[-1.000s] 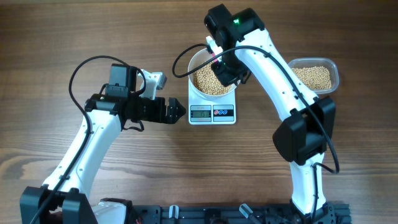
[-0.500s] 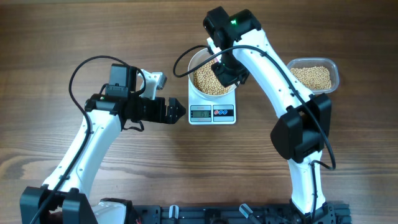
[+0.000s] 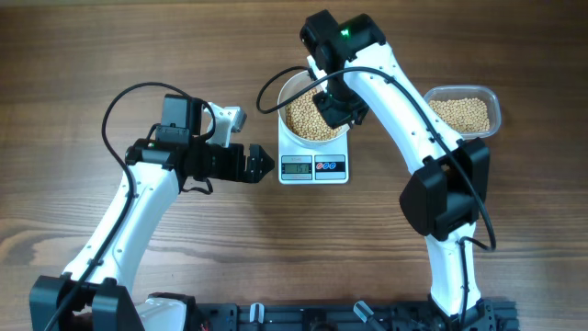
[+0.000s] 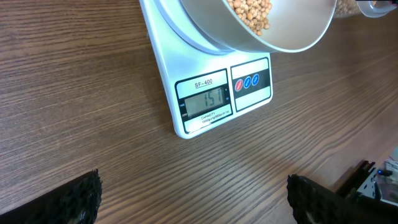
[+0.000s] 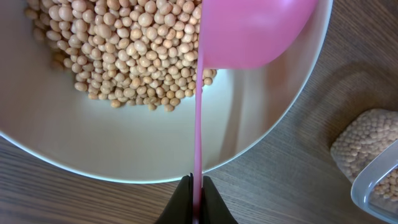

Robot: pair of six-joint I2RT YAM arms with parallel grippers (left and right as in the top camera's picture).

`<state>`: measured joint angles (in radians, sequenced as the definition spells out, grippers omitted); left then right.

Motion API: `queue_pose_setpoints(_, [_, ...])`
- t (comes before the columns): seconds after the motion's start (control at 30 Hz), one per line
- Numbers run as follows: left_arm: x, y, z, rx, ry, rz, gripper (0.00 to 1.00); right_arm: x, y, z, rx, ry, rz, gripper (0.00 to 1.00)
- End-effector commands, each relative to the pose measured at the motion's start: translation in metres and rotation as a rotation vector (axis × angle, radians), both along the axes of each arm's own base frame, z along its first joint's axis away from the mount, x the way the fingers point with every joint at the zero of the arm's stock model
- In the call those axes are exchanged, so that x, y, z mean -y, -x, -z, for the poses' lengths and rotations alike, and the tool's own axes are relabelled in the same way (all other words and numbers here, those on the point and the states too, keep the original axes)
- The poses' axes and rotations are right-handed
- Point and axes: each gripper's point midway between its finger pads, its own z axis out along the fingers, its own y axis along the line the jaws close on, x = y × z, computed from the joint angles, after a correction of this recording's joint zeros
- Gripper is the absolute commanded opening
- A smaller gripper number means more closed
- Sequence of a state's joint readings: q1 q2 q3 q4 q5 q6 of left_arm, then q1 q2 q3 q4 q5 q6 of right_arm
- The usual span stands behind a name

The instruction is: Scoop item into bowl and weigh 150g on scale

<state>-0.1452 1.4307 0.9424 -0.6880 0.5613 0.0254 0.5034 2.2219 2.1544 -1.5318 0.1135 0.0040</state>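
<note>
The white bowl (image 3: pixel 296 92) stands on the scale (image 3: pixel 314 167) and holds a heap of beans (image 3: pixel 303 118). In the left wrist view the scale's display (image 4: pixel 204 102) reads 157. My right gripper (image 5: pixel 198 200) is shut on the thin handle of a pink scoop (image 5: pixel 255 31), which hangs over the bowl's (image 5: pixel 155 146) right side, above the beans (image 5: pixel 124 56). From overhead the right gripper (image 3: pixel 333 101) sits over the bowl and hides the scoop. My left gripper (image 3: pixel 262 165) stands open just left of the scale, nothing between its fingers (image 4: pixel 78 199).
A clear plastic tub (image 3: pixel 494 99) with more beans (image 3: pixel 462 114) stands right of the bowl, under the right arm's reach; it also shows at the right edge of the right wrist view (image 5: pixel 379 186). A black rail runs along the table's front edge (image 3: pixel 312 317).
The right wrist has shifted slightly left over the bowl, and the pink scoop's tip that showed from overhead is now hidden beneath it. The left arm has not moved.
</note>
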Motion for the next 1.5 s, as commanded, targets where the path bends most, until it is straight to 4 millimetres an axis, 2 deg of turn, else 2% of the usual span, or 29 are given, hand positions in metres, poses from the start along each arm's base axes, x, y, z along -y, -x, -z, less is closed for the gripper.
queue_pose_setpoints(0.0, [0.001, -0.006, -0.005, 0.031, -0.008, 0.016, 1.00, 0.002, 0.000, 0.006, -0.007, 0.025, 0.017, 0.04])
queue_pose_setpoints(1.17, [0.001, -0.006, -0.005, 0.031, -0.008, 0.016, 1.00, -0.001, 0.008, 0.007, -0.044, 0.005, 0.018, 0.04])
queue_pose_setpoints(1.47, [0.001, -0.006, -0.005, 0.031, -0.008, 0.016, 1.00, -0.009, 0.012, 0.007, -0.071, -0.043, -0.005, 0.04])
